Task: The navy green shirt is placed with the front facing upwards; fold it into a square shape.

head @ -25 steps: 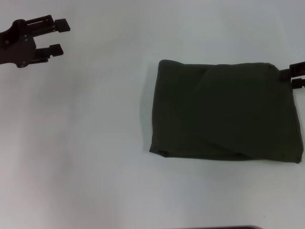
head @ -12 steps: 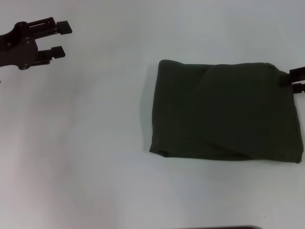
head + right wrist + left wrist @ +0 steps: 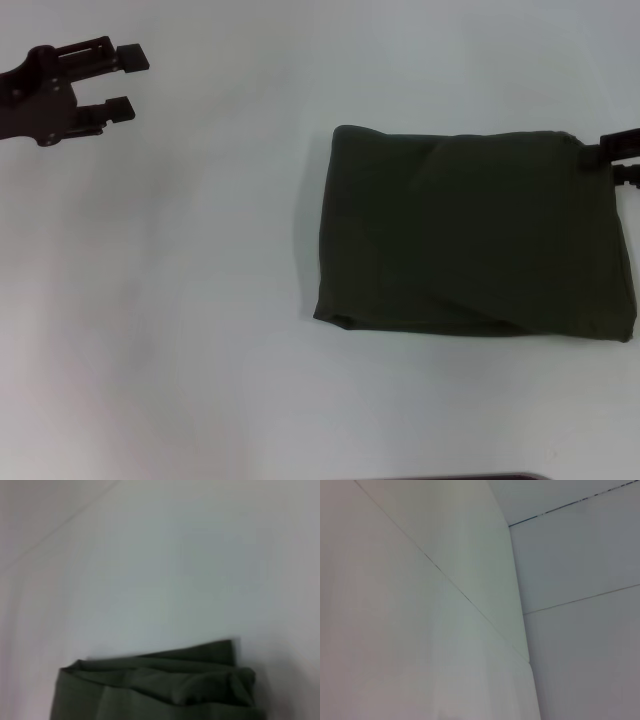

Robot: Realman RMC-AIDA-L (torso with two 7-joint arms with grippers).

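Left tool point(image 3: 127, 80), head view: fingers spread, nothing between, hanging far-left over bare surface point(image 3: 180, 320), well apart from the shirt; vs. 1 s ago it has stayed in place. Right tool point(image 3: 622, 158) sits at the far-right corner of the navy green shirt point(image 3: 470, 235); it shifted slightly at that edge, and I cannot tell if it is spread or pinching. Shirt is a compact rectangle, right of centre, unmoved, so folding looks about finished.

Left wrist view: only pale panels, no cloth.

Right wrist view: shirt point(image 3: 160, 690) edge w/ stacked layers lies flat on the surface.
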